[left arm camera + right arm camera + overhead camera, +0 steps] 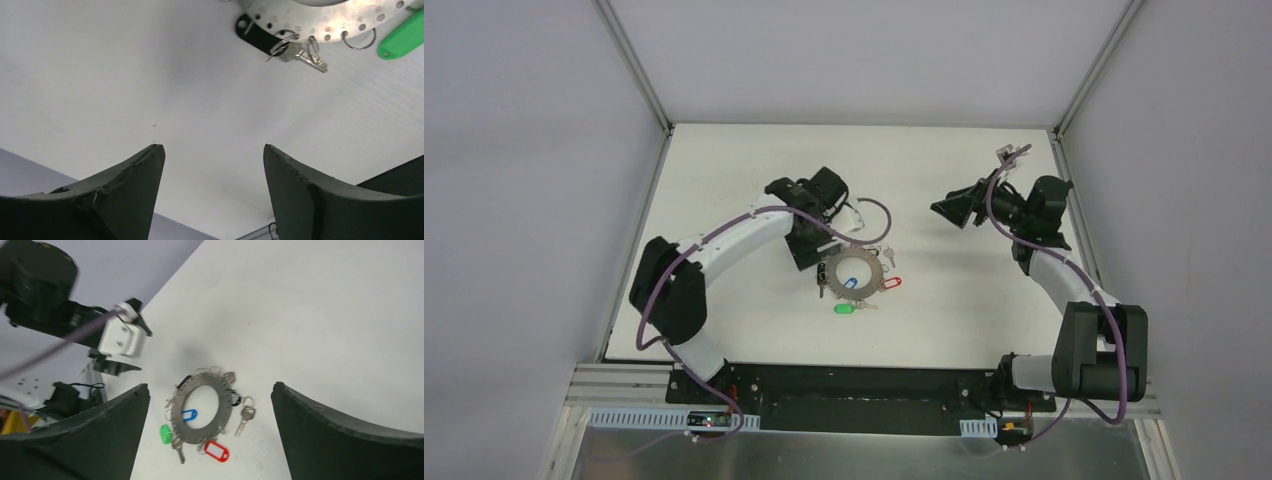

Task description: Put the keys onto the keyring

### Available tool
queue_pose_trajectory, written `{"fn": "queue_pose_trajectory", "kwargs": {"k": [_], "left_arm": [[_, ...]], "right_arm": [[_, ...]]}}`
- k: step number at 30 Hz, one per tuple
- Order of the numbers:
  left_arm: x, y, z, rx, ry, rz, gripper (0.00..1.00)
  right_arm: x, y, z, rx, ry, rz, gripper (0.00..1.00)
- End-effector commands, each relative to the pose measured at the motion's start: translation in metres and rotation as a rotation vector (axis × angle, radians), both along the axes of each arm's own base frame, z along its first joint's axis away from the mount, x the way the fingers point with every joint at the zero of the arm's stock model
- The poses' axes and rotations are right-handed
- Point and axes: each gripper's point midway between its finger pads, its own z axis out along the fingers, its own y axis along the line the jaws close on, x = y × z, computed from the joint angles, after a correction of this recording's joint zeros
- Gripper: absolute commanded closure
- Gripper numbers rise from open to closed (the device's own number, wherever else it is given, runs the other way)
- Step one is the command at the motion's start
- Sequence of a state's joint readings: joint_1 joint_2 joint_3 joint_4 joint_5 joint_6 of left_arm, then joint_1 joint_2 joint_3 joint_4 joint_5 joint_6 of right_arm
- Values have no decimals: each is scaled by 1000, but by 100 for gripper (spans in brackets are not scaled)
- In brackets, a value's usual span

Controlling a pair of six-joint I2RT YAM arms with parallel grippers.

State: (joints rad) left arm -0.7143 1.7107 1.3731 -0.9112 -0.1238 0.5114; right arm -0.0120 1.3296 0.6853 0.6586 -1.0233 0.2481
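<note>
You are seeing the whole keyring (202, 381) from the right wrist, only its rim from the left; left claw (212, 148) and right claw (210, 385) are gaping, empty

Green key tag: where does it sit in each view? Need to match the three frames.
Top external: green tag low centre, just below the keyring.
Left wrist: green tag at the top right corner, by the keyring rim.
Right wrist: green tag lower left of centre, at the keyring lower left.
Shared landmark: the keyring, a flat perforated metal ring beside the tag in all three.
</note>
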Motion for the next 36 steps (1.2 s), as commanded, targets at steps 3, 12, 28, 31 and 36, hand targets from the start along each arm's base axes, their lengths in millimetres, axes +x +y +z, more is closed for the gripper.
{"fn": "queue_pose_trajectory", "kwargs": {"k": [3,12,28,31,36], "left_arm": [[23,27,44,-258,-158,218,1],[46,72,105,-625,-410,489,1],[2,135,163,-915,-857,695,1],[-6,137,164,-927,-864,715,1],[-14,126,167,-1010,-846,698,1]], "right_arm": [[15,-31,8,-206,-101,-97,0],[16,-62,11,-329,-30,-308,0],[-33,-62,41,-262,-90,-382,0],[-42,-61,46,-253,-116,-389,0],[-48,-61,47,-255,-136,-395,0]]}}
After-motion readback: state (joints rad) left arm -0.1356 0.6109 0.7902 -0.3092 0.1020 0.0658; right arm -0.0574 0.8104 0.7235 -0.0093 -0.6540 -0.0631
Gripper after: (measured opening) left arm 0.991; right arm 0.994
